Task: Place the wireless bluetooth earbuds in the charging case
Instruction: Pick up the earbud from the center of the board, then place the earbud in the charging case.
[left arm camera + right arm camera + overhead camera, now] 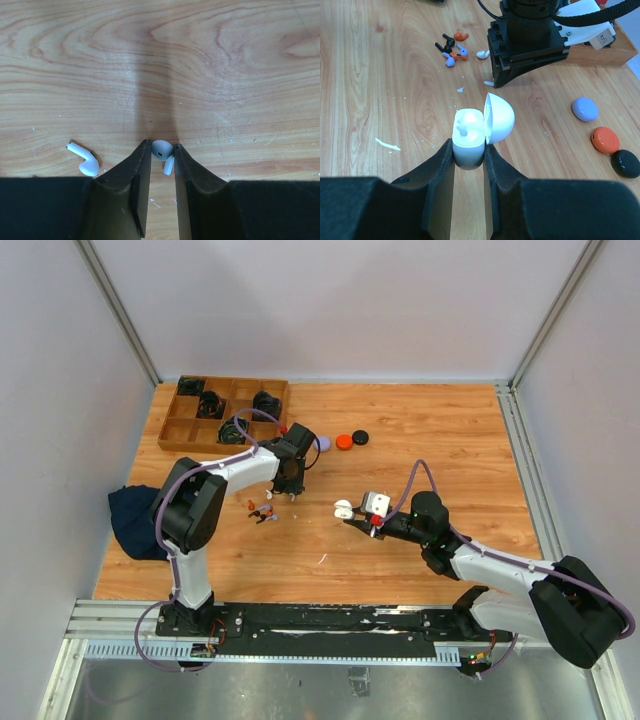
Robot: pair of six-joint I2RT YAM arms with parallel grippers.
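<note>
My left gripper (162,150) is down on the wooden table, its jaws closed against a white earbud (161,148) whose stem points back between the fingers. A second white earbud (85,161) lies loose to its left. Orange, purple and dark earbuds (454,50) lie in a small heap just left of that gripper (288,492). My right gripper (469,150) is shut on the white charging case (468,131), holding it upright near the table's middle (344,508). The case's lid (499,117) is swung open to the back, and its sockets show.
Three closed round cases lie behind the left gripper: lilac (584,108), orange (605,139) and black (625,163). A wooden compartment tray (225,412) with coiled black cables sits at the back left. A dark cloth (135,520) hangs off the table's left edge.
</note>
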